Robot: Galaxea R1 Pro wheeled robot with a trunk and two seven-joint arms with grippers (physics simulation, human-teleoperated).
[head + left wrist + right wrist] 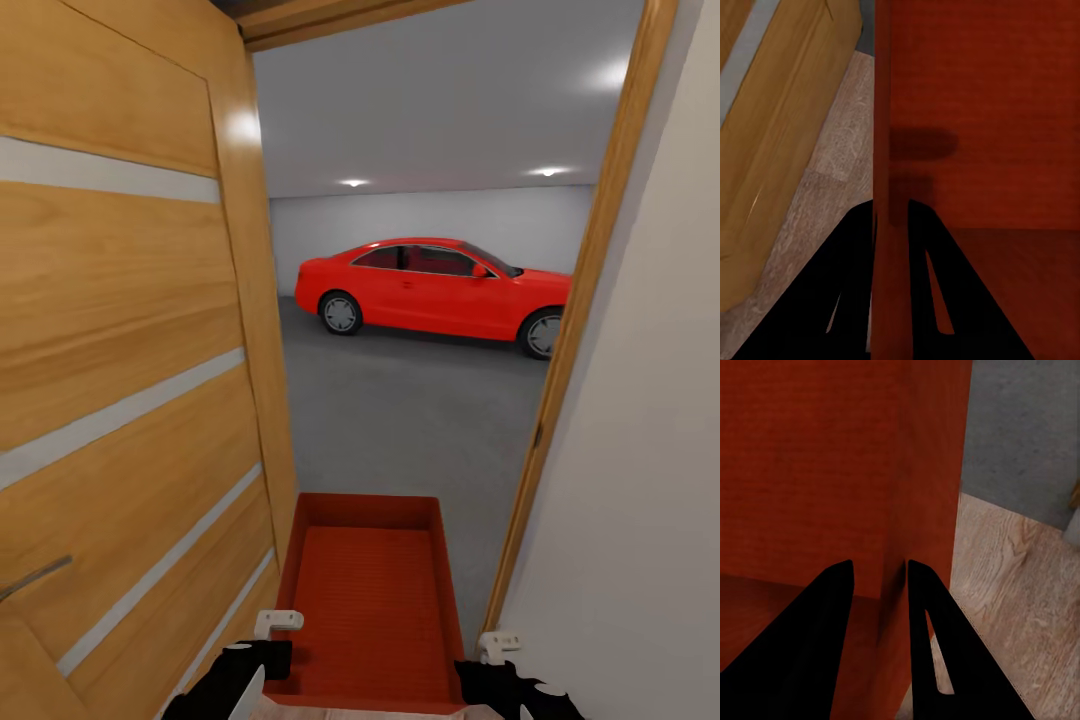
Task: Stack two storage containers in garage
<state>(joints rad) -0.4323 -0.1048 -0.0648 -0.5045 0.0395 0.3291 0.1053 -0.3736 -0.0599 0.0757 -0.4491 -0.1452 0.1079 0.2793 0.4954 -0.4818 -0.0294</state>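
Note:
One orange-red storage container [370, 590] hangs low in front of me in the doorway, open top up and empty. My left gripper [268, 640] is shut on its left wall, and in the left wrist view the black fingers [847, 300] straddle that thin wall of the container [982, 112]. My right gripper [495, 650] is shut on the right wall, where its fingers [817, 637] pinch the container [817, 457]. Beyond the doorway lies the garage's dark grey concrete floor [400, 420].
An open wood-panelled door [130, 350] stands close on the left. A wooden door frame [570, 350] and white wall [640, 450] are close on the right. A red coupe [430, 285] is parked at the far side. Light wood planks [1012, 577] lie under the container.

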